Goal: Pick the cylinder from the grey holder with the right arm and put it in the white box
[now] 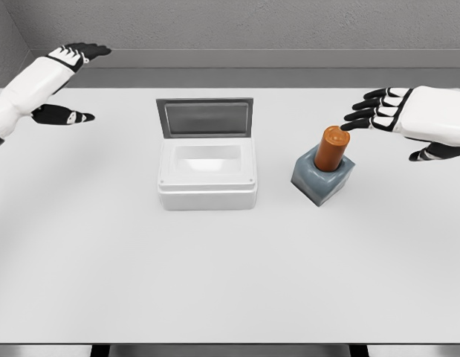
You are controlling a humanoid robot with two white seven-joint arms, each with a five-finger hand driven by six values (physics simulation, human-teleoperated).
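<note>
One upright orange cylinder (331,148) in the grey block holder (323,178), right of centre, stands just lower-left of the open-fingered, empty right hand (397,111), its fingertips (352,119) nearest.

white arms, black-fingered left hand (62,115), right hand (393,111)

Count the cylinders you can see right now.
1. An orange cylinder stands upright in the grey block holder, right of the open white box; none visible inside the box.
</note>
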